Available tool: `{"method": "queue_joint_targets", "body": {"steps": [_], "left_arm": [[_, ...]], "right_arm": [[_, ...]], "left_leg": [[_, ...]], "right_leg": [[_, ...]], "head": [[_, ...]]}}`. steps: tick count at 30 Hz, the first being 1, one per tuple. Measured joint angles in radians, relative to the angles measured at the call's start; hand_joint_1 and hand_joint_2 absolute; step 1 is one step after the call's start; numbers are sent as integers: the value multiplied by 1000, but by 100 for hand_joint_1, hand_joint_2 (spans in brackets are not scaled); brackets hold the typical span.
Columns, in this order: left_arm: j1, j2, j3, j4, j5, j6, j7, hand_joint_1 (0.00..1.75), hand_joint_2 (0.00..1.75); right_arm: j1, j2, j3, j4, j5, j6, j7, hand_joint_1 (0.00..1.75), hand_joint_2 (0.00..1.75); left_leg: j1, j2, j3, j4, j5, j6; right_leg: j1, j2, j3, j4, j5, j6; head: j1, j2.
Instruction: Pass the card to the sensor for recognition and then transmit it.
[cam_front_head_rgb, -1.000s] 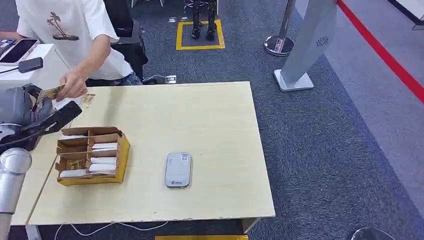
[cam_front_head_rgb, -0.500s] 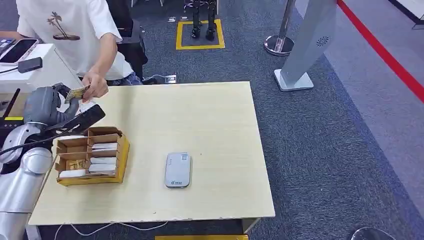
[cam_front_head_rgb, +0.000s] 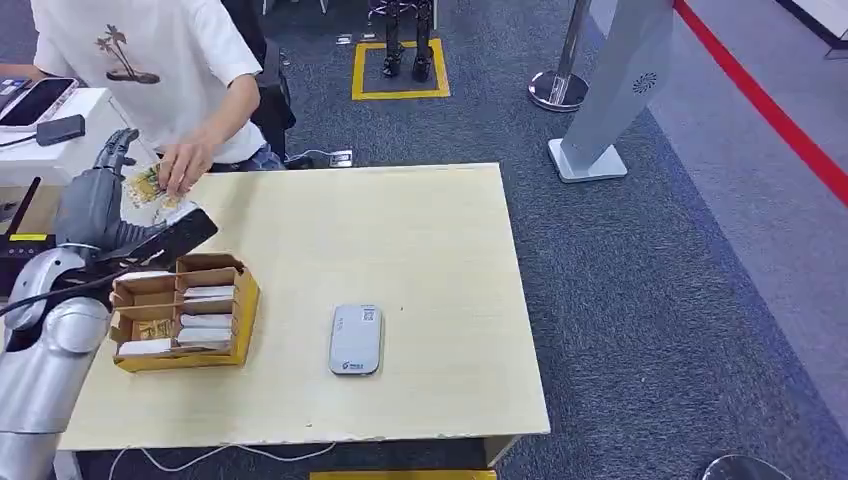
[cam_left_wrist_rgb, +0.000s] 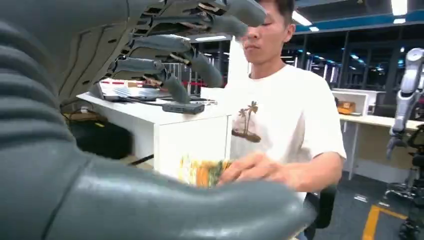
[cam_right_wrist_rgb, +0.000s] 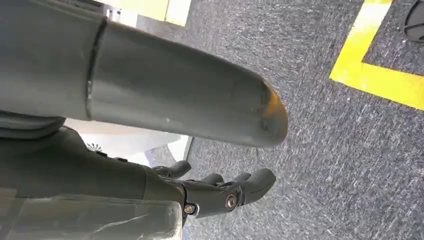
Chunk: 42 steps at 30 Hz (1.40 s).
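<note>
I judge the handover done: my left hand (cam_front_head_rgb: 105, 195) is spread open holding nothing, the card (cam_front_head_rgb: 146, 186) in the person's hand (cam_front_head_rgb: 185, 163), so next I withdraw.

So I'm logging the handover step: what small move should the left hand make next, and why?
Probably draw the left hand back toward the table. Its fingers are spread with nothing in them, and the person's hand grips the card, so the card looks delivered.

No text can be read; the grey rectangular card sensor (cam_front_head_rgb: 356, 340) bears only illegible markings.
</note>
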Motion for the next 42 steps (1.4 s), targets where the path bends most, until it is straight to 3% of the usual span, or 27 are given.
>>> {"method": "queue_joint_targets", "body": {"steps": [16, 25, 30, 42], "left_arm": [[205, 122, -20, -243, 95, -88, -53, 0, 175], [336, 258, -47, -402, 130, -117, -63, 0, 175], [434, 332, -47, -476, 148, -122, -48, 0, 175], [618, 376, -36, -503, 2, -103, 34, 0, 175]], "right_arm": [[7, 0, -13, 0, -24, -9, 2, 0, 0], [9, 0, -26, 0, -36, -13, 2, 0, 0], [10, 0, -34, 0, -36, -13, 10, 0, 0], [10, 0, -35, 0, -33, -14, 18, 0, 0]], "left_leg": [[0, 1, 0, 0, 0, 0], [0, 1, -1, 0, 0, 0], [0, 2, -1, 0, 0, 0], [0, 1, -1, 0, 0, 0]], "right_leg": [[0, 0, 0, 0, 0, 0], [0, 1, 0, 0, 0, 0], [0, 1, -1, 0, -1, 0], [0, 0, 0, 0, -1, 0]], "head": [[0, 0], [0, 0], [0, 0], [1, 0]]}}
